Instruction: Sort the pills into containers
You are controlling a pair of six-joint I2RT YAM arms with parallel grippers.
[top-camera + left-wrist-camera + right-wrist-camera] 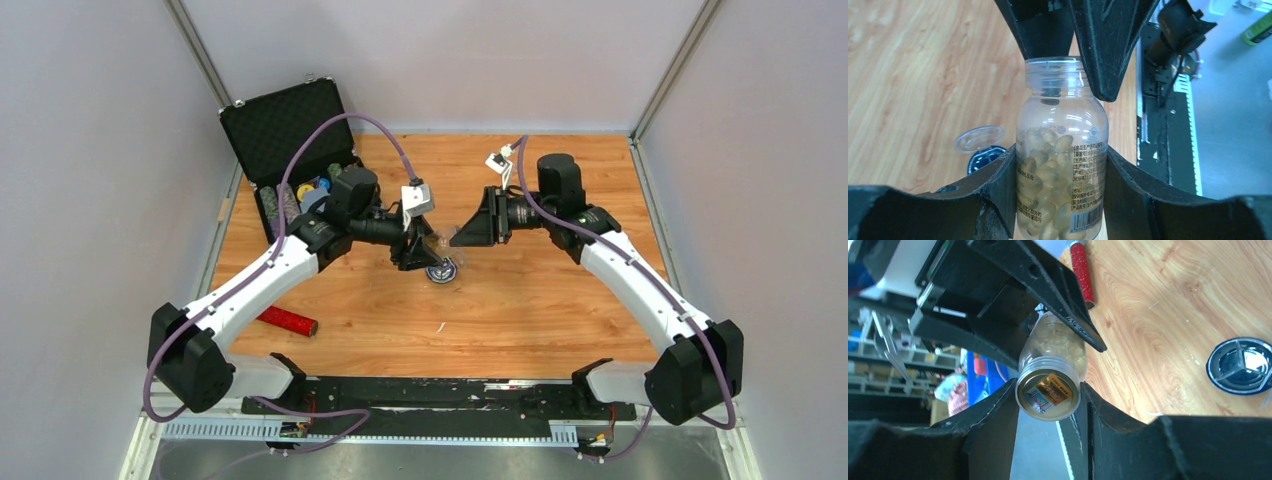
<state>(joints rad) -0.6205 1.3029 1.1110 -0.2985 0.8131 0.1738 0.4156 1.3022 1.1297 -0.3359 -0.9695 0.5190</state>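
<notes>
A clear pill bottle (1063, 115) full of yellowish softgel pills (1048, 172) hangs above the table, lying roughly level between both arms. My left gripper (1060, 155) (425, 250) is shut on its body, a finger pressed on each side. My right gripper (1048, 385) (462, 237) is shut on the bottle's threaded top (1048, 390), its fingers touching both sides of the rim. The container (441, 272) (1243, 365), a small round divided dish with a dark rim, sits on the wood just below the bottle. A clear round lid (979, 138) lies against the dish.
An open black case (290, 125) with coloured chips stands at the back left. A red glittery tube (288, 320) (1080, 270) lies near the left arm. A black strip (440, 395) runs along the near table edge.
</notes>
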